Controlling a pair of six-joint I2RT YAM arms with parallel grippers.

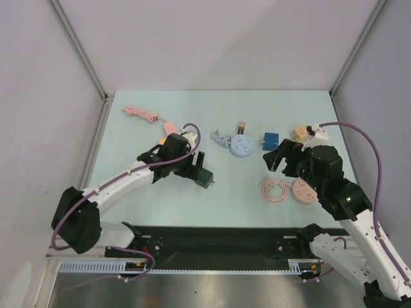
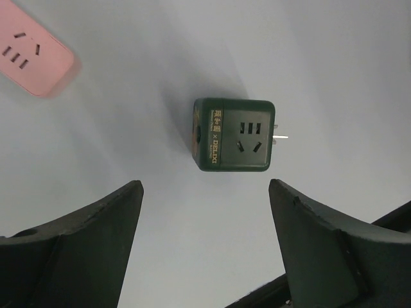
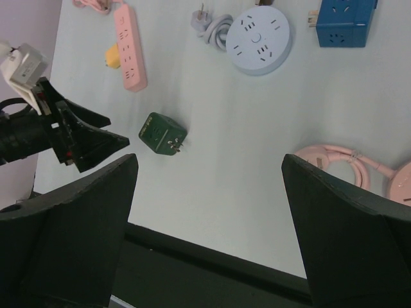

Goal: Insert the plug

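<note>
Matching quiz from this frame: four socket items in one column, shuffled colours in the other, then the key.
Things:
1. long power strip
2. round socket hub
3. near cube adapter, under the left tool
4. far cube adapter, beside the round hub

Colours:
A. dark green
B. pink
C. pale blue
D. deep blue

Pairs: 1-B, 2-C, 3-A, 4-D
</note>
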